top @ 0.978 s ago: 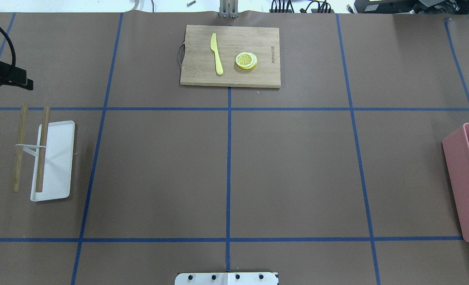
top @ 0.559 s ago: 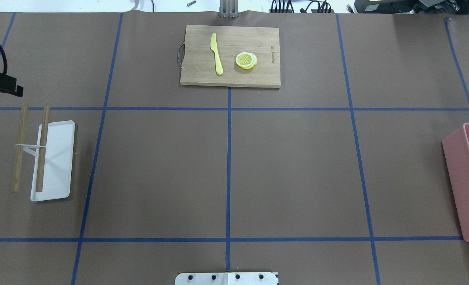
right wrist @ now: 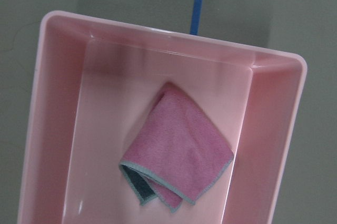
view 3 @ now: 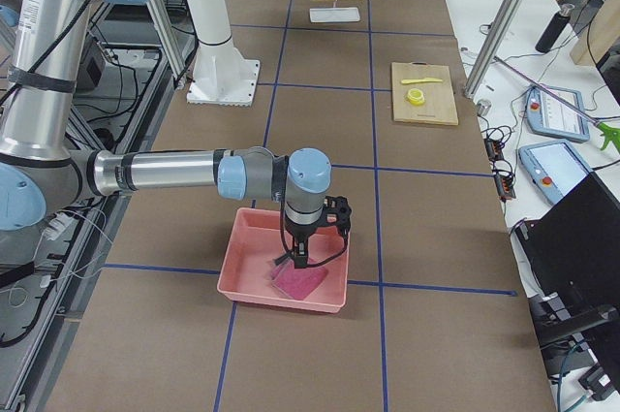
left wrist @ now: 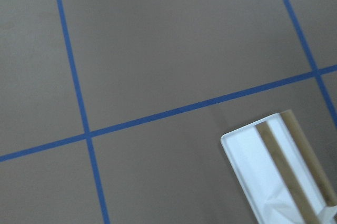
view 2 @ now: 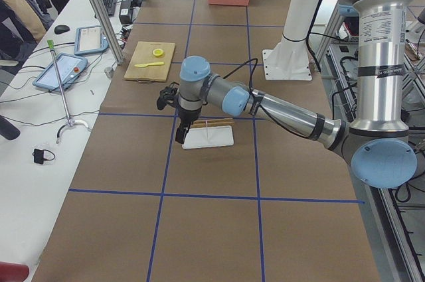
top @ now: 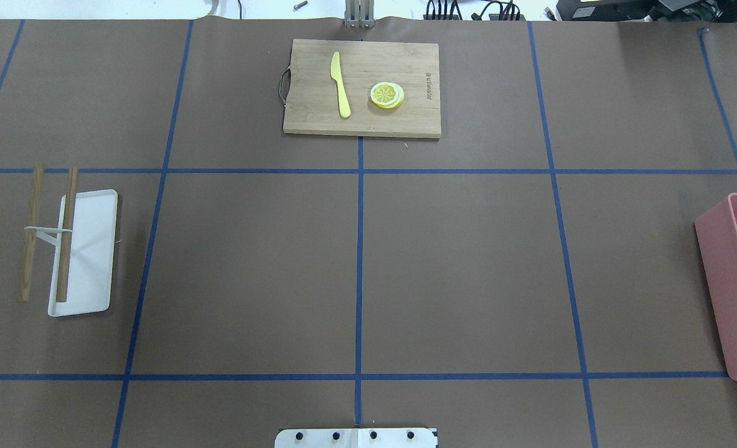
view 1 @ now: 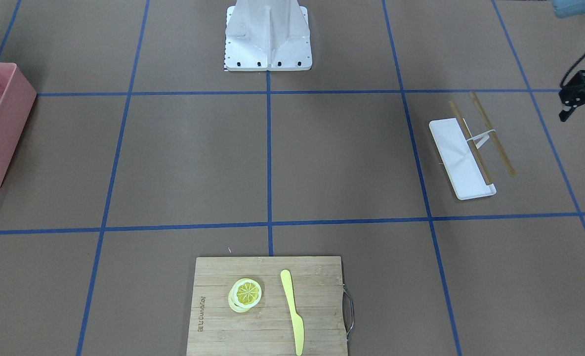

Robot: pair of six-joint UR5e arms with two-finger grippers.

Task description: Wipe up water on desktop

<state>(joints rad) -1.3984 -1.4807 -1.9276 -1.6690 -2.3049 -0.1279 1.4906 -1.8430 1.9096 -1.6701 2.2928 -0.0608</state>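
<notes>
The desktop is brown with blue tape lines; I see no water on it. A folded pink cloth lies in a pink bin at the table's right end. My right gripper hangs just above the cloth in the exterior right view; it is open. My left gripper hovers beyond the white tray at the table's left end, its fingers pointing down; it is open. It is outside the overhead view.
A bamboo cutting board with a yellow knife and lemon slices lies at the far middle. Two wooden rods on a white holder cross the tray. The robot base stands at the near edge.
My left gripper has moved left and out of the overhead view. Nothing on the table has moved.
</notes>
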